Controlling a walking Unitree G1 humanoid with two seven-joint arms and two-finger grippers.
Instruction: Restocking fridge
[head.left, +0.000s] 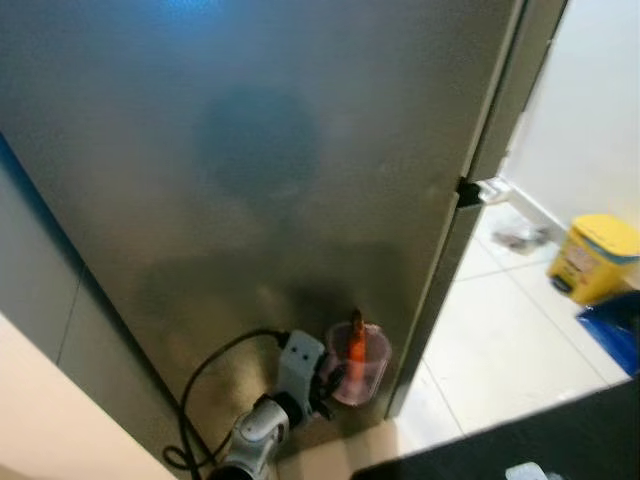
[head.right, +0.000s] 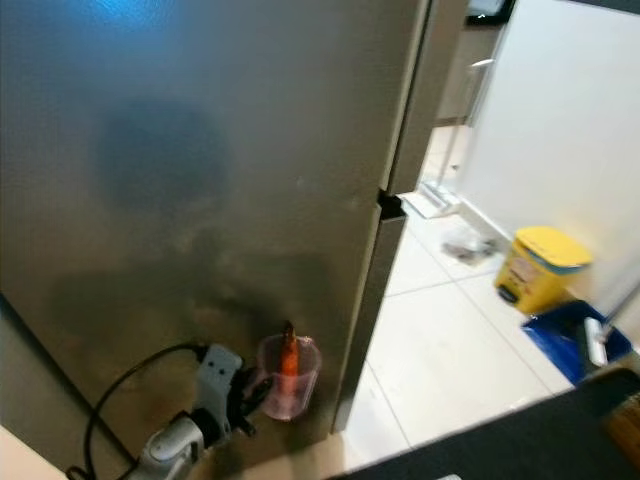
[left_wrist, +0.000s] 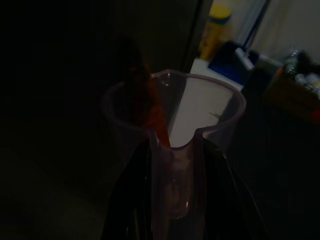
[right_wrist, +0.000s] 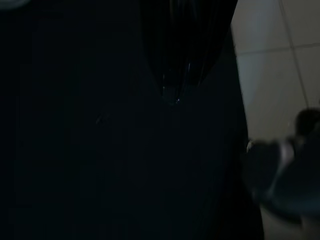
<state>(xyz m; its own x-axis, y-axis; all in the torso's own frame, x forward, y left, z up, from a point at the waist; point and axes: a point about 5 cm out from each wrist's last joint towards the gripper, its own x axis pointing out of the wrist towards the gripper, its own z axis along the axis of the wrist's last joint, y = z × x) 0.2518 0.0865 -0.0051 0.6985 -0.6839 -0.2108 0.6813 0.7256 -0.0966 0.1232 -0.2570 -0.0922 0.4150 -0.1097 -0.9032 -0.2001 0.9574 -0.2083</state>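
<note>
A clear pinkish plastic cup (head.left: 358, 366) with an orange carrot (head.left: 356, 345) standing in it is held low in front of the grey fridge door (head.left: 260, 170). My left gripper (head.left: 335, 378) is shut on the cup, its black fingers (left_wrist: 131, 200) pressing the cup's handle in the left wrist view. The fridge door is shut, and its right edge (head.left: 470, 190) runs down beside the cup. My right gripper (right_wrist: 175, 75) hangs in the dark, fingers close together over a black surface.
Right of the fridge lies a white tiled floor (head.left: 510, 340) with a yellow bin (head.left: 595, 257) and a blue object (head.left: 615, 330) by a white wall. A black surface (head.left: 520, 440) crosses the lower right corner. A black cable (head.left: 205, 385) loops from my left wrist.
</note>
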